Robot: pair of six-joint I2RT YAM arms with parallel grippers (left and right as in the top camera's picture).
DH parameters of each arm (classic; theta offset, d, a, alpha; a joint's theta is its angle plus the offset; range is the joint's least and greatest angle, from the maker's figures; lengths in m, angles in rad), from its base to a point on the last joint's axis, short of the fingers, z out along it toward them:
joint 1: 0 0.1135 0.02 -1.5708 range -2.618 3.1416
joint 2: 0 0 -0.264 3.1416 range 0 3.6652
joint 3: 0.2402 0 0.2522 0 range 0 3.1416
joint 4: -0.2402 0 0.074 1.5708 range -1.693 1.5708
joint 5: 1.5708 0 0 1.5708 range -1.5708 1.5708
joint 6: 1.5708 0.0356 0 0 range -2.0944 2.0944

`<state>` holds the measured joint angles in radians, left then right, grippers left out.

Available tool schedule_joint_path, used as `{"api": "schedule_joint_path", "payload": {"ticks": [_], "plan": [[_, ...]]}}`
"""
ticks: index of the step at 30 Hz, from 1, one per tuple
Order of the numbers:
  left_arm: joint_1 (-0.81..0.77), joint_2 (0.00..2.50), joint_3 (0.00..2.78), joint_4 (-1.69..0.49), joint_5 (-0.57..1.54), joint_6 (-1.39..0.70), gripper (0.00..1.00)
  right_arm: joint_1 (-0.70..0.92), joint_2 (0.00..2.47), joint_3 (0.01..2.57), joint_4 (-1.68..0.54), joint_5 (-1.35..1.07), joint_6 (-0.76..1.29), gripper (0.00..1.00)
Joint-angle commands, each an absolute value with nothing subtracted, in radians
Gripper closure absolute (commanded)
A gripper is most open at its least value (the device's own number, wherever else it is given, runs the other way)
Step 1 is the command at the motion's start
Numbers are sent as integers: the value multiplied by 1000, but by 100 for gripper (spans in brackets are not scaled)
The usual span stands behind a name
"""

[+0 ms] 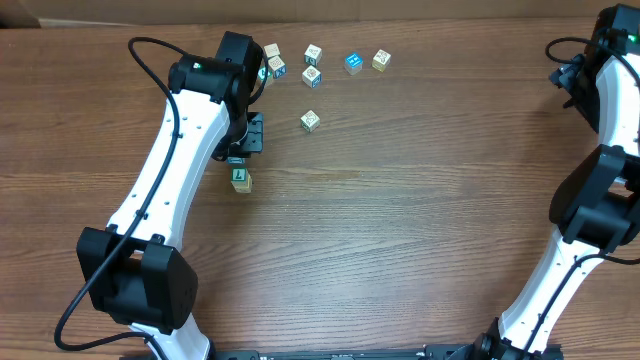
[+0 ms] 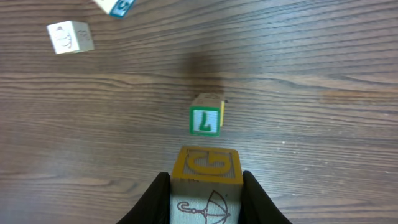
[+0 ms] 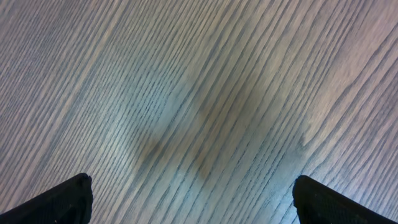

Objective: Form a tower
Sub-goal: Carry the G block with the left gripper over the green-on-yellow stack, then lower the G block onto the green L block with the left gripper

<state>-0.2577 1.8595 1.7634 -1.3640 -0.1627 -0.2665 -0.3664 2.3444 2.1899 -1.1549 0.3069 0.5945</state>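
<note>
Currently seeing left gripper (image 2: pixel 207 186) pinched tight on G cube (image 2: pixel 207 165), fingers (image 2: pixel 261 208) flat against both its sides, yellow G face up in the wrist view, umbrella drawing on the pale face nearest the camera. It's lifted clear of the table (image 1: pixel 400 250). Spotting tower (image 2: pixel 206 118) just ahead of G cube, near but apart, wood grain between. Reading only one level on it from the wrist view: pale top, green-framed face toward the camera, yellow side on the right, upright. Reading the green mark as L or 7, can't settle which. Can't confirm its height from overhead. Placing it overhead just on the near side of left gripper, left of table centre. Counting eight loose cubes (image 1: pixel 312 76) overhead: seven clustered near the far edge, right of left arm (image 1: pixel 170 170), plus lone cube (image 1: pixel 310 121) nearer, between cluster and tower. Catching two cubes in the upper left of the left wrist view: pale cube (image 2: pixel 70 37) whole, blue-edged cube (image 2: pixel 115 5) cut by the frame. Seeing right gripper (image 3: pixel 196 202) spread wide, gripping nothing, only black fingertips (image 3: pixel 68 205) at the bottom corners over wood grain. Finding right arm (image 1: pixel 600 200) folded at the right edge of the table, well apart from every cube
</note>
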Motion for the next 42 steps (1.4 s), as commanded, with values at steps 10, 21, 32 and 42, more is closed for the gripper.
{"api": "schedule_joint_path", "payload": {"ticks": [10, 21, 32, 42], "plan": [[-217, 1873, 1767, -1363, -157, -295, 95, -366, 2351, 2205, -1153, 321, 594, 0], [-216, 1873, 1703, -1294, -130, -296, 95, -366, 2351, 2205, -1153, 321, 594, 0], [-215, 1806, 1613, -1214, -130, -331, 95, -366, 2351, 2205, -1153, 321, 594, 0], [-214, 1661, 1490, -1090, -131, -337, 95, -366, 2351, 2205, -1153, 320, 594, 0]]}}
